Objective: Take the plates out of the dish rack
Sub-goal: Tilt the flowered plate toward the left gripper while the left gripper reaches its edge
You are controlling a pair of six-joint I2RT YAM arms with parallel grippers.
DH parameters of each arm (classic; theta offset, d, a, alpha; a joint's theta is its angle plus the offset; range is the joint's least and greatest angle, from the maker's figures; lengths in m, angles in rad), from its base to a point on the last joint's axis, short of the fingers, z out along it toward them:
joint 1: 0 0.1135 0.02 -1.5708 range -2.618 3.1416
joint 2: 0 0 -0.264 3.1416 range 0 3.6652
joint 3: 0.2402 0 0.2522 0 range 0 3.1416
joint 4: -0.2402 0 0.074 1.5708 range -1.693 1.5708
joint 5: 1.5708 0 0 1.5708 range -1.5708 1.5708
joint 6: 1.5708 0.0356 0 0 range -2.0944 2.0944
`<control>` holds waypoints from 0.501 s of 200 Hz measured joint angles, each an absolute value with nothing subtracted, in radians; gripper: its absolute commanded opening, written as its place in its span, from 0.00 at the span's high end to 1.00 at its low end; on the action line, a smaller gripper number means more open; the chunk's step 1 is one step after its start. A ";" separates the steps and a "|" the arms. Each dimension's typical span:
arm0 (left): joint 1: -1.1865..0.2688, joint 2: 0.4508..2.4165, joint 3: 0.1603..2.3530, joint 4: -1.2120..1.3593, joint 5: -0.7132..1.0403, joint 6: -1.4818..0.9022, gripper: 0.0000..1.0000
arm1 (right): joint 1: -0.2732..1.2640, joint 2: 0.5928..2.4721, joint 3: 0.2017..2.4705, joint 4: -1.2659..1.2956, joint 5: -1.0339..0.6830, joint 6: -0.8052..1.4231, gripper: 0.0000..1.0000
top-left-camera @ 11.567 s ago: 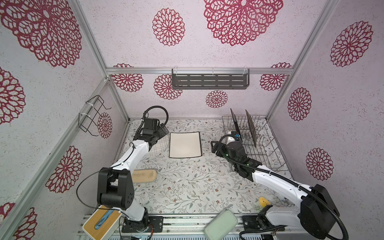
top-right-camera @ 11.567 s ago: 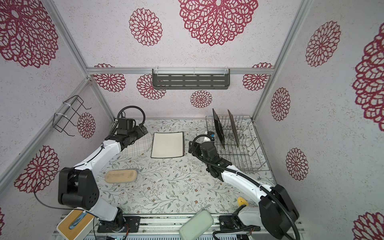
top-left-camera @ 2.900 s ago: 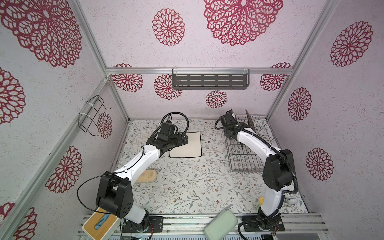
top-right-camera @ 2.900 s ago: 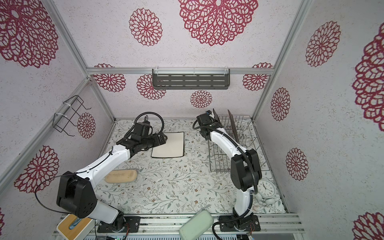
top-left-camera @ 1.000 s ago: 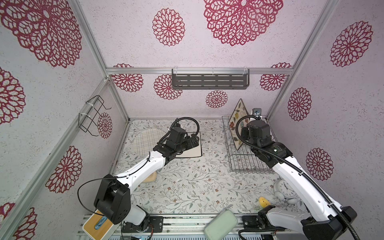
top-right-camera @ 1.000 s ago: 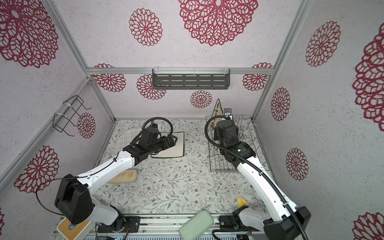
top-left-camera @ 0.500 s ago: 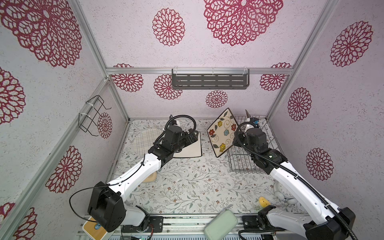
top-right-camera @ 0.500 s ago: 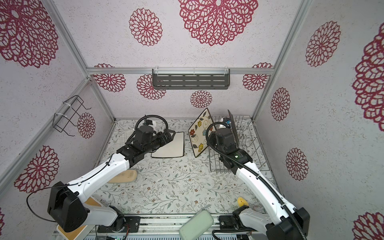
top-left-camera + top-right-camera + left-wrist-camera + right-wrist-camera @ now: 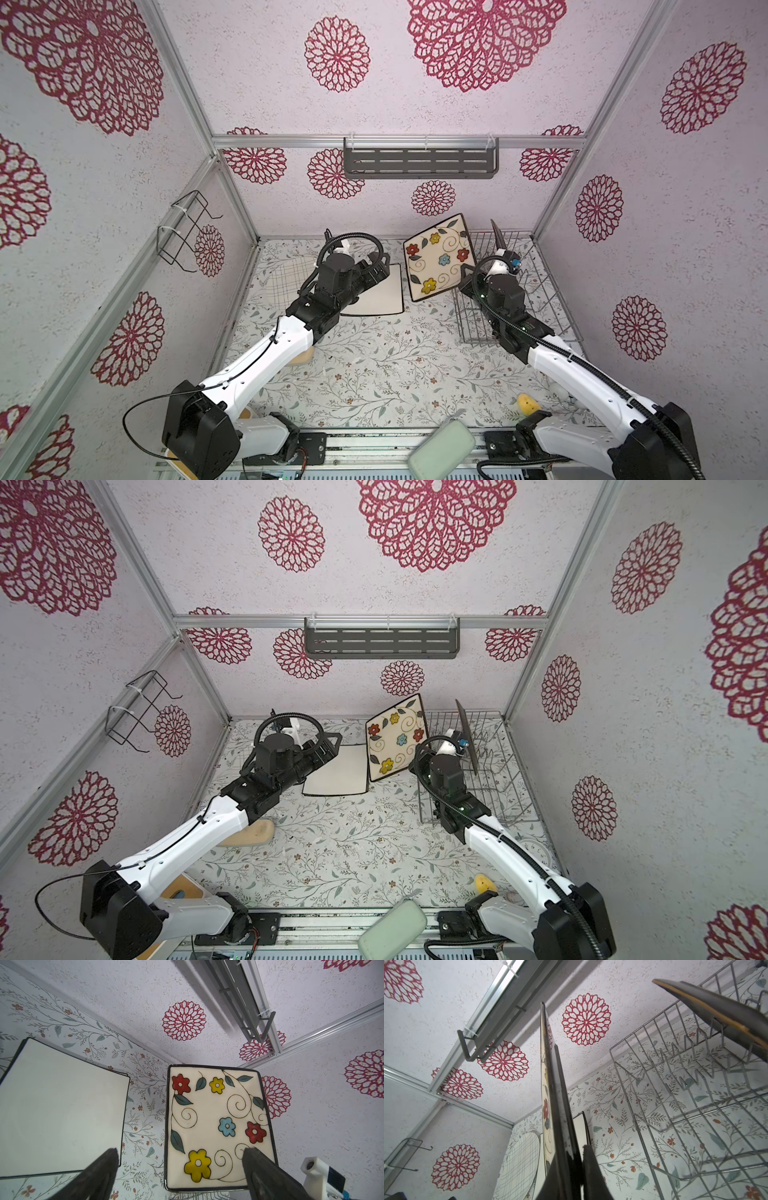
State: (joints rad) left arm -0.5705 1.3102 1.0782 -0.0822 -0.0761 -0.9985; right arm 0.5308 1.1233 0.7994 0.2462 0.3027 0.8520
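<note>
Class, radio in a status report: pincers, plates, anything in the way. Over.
Right pincer shut on floral plate, tilted, beside dish rack. Left pincer open, facing it. Dark plate standing in rack. White plate flat on table nearby.

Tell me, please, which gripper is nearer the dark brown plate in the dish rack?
Right. The right gripper, shut on the floral plate, sits by the dish rack, close to the dark brown plate; the open left gripper is by the white plate, farther off.

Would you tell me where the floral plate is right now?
The floral plate hangs tilted right of centre in both top views, held by the right gripper, between the white plate and the dish rack.
</note>
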 measured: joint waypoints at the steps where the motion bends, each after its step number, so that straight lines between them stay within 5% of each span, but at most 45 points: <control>1: -0.570 1.310 1.077 -0.082 -0.076 -0.999 0.03 | 0.532 1.123 0.797 0.250 0.304 0.852 1.00; 100: -0.572 1.310 0.982 0.093 -0.088 -1.104 0.03 | 0.636 1.145 0.691 0.520 0.534 1.171 1.00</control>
State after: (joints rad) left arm -0.5716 1.3102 0.9817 0.0925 -0.0883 -1.1038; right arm 0.6357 1.1446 0.6914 0.5198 0.5343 1.1706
